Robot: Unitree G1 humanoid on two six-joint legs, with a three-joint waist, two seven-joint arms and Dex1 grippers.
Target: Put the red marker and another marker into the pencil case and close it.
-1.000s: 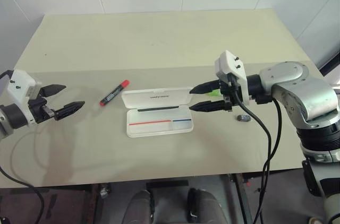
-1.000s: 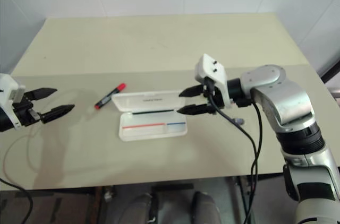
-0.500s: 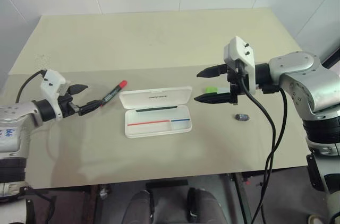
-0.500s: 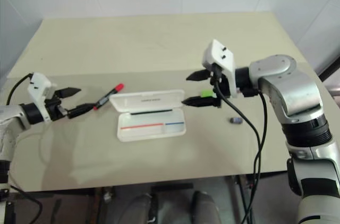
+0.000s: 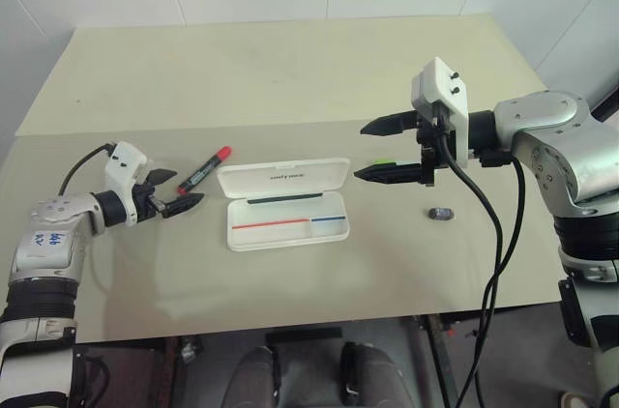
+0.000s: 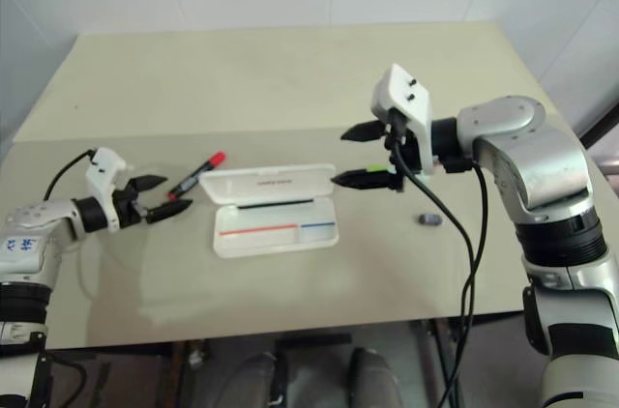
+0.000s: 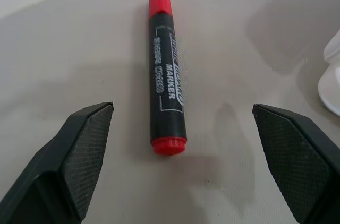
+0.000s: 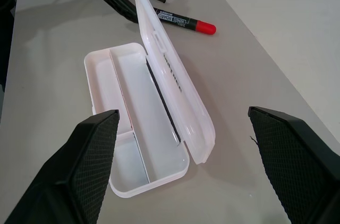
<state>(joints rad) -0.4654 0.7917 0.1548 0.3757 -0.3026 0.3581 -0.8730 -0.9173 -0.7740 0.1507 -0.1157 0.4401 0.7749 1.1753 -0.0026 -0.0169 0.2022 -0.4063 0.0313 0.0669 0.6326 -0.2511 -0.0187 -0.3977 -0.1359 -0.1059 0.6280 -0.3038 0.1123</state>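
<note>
The white pencil case [image 5: 287,203] is seen lying open near the middle of the beige table [image 5: 290,79], its lid raised on the far side and a red and a blue stripe visible along the lengthwise divider of the tray. The tray appears empty in the right wrist view.

The red marker [image 5: 205,169] lies flat on the table just beside the case's left end, its red cap pointing away from the robot and toward the right. The left gripper [image 5: 172,191] is held low by the table, its two black fingers spread wide, with the marker's near end lying just ahead of the gap between them and untouched by either finger [image 7: 85,149].

The right gripper [image 5: 379,149] is raised above the table beside the case's right end, pointing left, its fingers apart and nothing held. A sliver of light green, probably the green marker [image 5: 385,162], is partly hidden behind its lower finger. A small dark grey stub [image 5: 441,213] lies on the table to the right of the case, well apart from it.
</note>
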